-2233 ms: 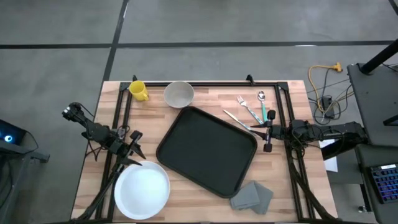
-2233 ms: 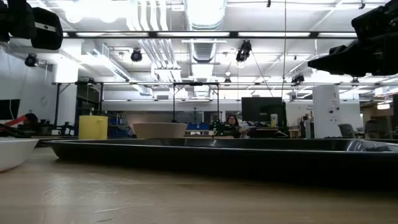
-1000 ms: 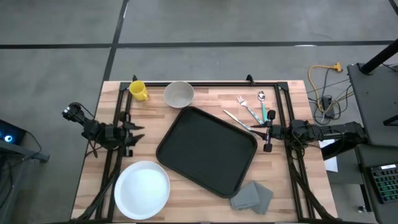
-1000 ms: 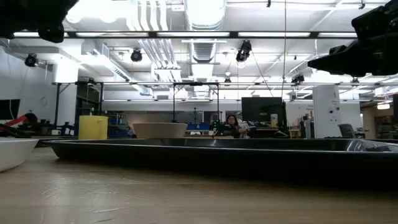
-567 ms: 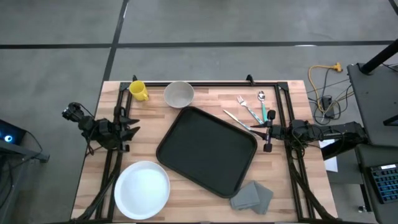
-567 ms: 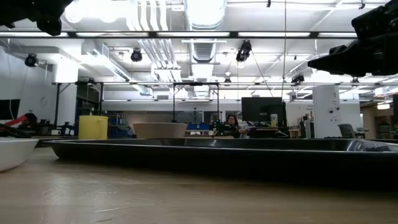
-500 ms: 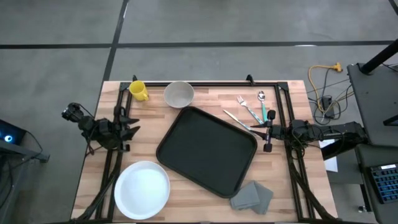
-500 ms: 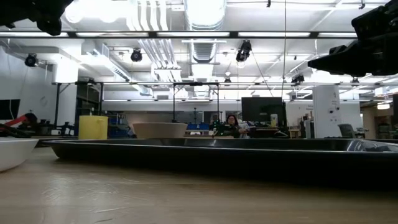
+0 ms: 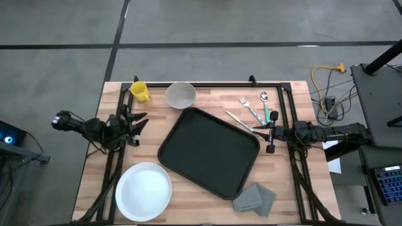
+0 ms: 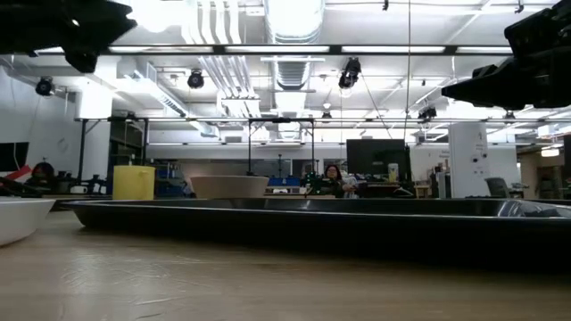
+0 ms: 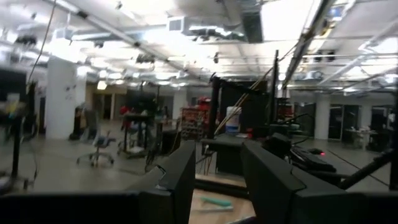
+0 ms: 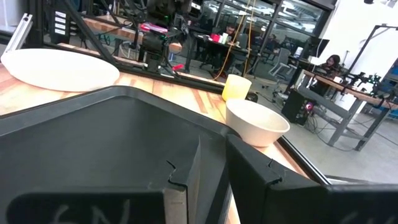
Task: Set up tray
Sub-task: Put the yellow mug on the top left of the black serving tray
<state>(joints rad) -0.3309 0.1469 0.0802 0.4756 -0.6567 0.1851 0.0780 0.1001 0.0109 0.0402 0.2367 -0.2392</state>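
The black tray (image 9: 210, 152) lies flat at the table's middle, turned at a slant; it fills the right wrist view (image 12: 93, 137) and shows as a low dark band in the low view (image 10: 312, 218). My left gripper (image 9: 135, 122) hovers open over the table's left side, between the yellow mug (image 9: 139, 91) and the white plate (image 9: 143, 191), left of the tray. In its wrist view my left gripper (image 11: 218, 180) holds nothing. My right gripper (image 9: 271, 133) waits at the tray's right corner, slightly open; my right gripper (image 12: 213, 168) points across the tray.
A beige bowl (image 9: 181, 95) stands at the far edge beside the mug. Fork, spoon and teal-handled cutlery (image 9: 254, 112) lie far right of the tray. A folded grey napkin (image 9: 254, 197) lies near right. The plate sits near left. Black frame rails (image 9: 119, 157) run along both sides.
My left gripper has moved from the plate's far rim toward the table's far edge, risen, and turned its fingers toward the table's right. The plate and tray have stayed put. My right arm has kept still.
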